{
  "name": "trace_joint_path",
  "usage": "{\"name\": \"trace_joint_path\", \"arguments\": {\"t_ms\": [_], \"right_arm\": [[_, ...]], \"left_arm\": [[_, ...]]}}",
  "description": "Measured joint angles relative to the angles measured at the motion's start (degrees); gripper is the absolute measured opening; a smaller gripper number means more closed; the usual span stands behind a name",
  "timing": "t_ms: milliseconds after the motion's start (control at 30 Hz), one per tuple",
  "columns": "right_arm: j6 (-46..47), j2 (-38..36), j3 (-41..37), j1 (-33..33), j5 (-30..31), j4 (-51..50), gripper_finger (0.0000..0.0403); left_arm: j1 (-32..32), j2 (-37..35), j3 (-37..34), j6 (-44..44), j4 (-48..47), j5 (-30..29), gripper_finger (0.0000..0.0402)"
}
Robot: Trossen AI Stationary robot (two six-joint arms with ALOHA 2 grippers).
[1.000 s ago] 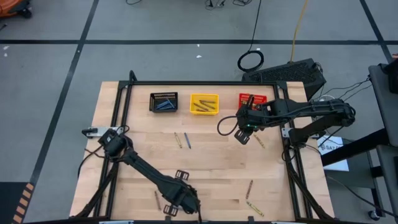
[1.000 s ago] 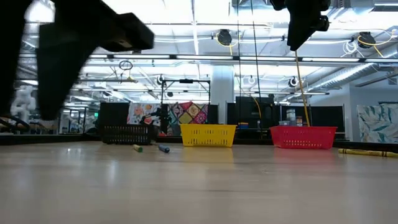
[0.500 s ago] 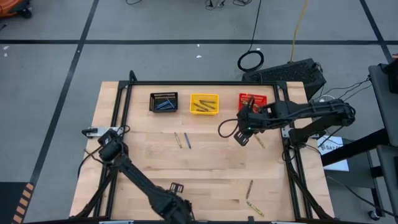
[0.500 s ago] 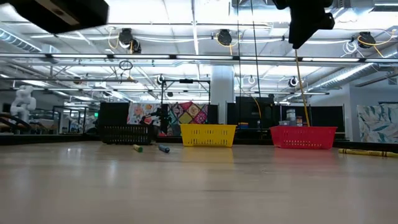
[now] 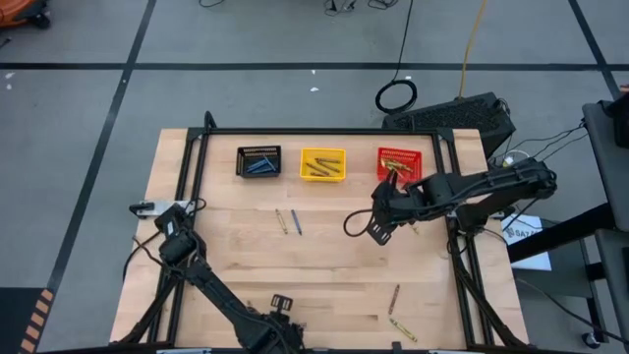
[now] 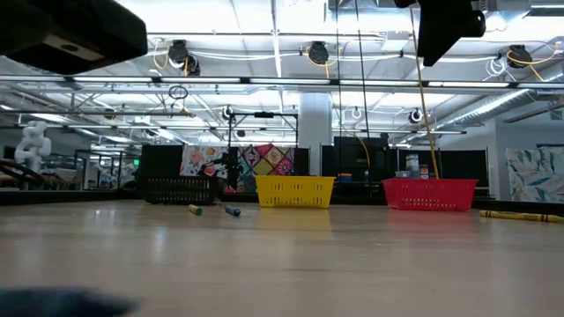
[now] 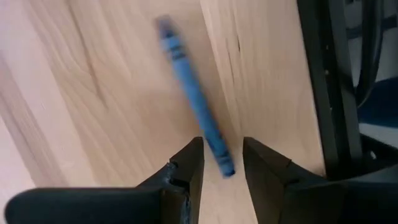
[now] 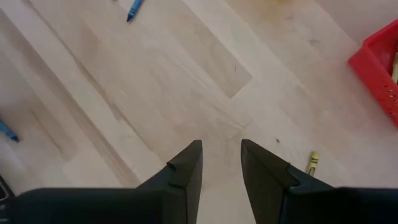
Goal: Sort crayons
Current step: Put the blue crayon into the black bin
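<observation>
High view. The right pincer (image 5: 380,231) hangs over the bare wood of the counter (image 5: 324,275), just short of the red bin (image 5: 398,163), which lies beyond it with yellow crayons inside. Next along from the red bin stand the yellow bin (image 5: 322,164) and the black bin (image 5: 259,161), each holding crayons of its own colour (yellow-olive and blue). A loose pair, one olive crayon (image 5: 280,220) and one blue crayon (image 5: 295,222), lies well apart from the right pincer, toward the left arm's side. Two more loose crayons (image 5: 396,310) lie near the counter's front edge, on the right arm's side. The left pincer (image 5: 280,329) is at the front edge of the counter, largely cut off by the frame.

Low view. The three bins stand in a row at the far edge; two crayon ends (image 6: 211,210) show in front of the black bin. The right arm's body hangs above the red bin.

Left wrist view. The left pincer's fingers (image 7: 189,165) stand a narrow gap apart, holding nothing; a blue crayon (image 7: 196,106) lies flat on the wood with its near end between the fingertips.

Right wrist view. The right pincer (image 8: 221,155) is slightly parted and empty above bare wood; a yellow crayon stub (image 8: 312,163) lies just beside it, the red bin's corner farther off.
</observation>
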Motion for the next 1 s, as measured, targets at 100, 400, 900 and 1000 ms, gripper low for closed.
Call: {"name": "trace_joint_path", "arguments": {"t_ms": [100,400,900,1000], "right_arm": [[-0.19,1.11,0.00,0.26,-0.08,0.06,0.0098],[-2.12,2.42,0.00,0.29,-0.23,0.07,0.0098],[-2.14,2.40,0.00,0.40,-0.22,-0.26,0.0098],[-2.19,2.40,0.00,0.40,-0.22,-0.30,0.0098]], "left_arm": [[0.36,0.00,0.00,-0.38,0.23,0.41,0.0105],[1.56,1.69,0.28,-1.85,1.81,1.23,0.0105],[3.21,1.88,0.02,2.53,3.99,2.23,0.0080],[3.25,1.90,-0.02,2.90,4.40,2.21,0.0079]]}}
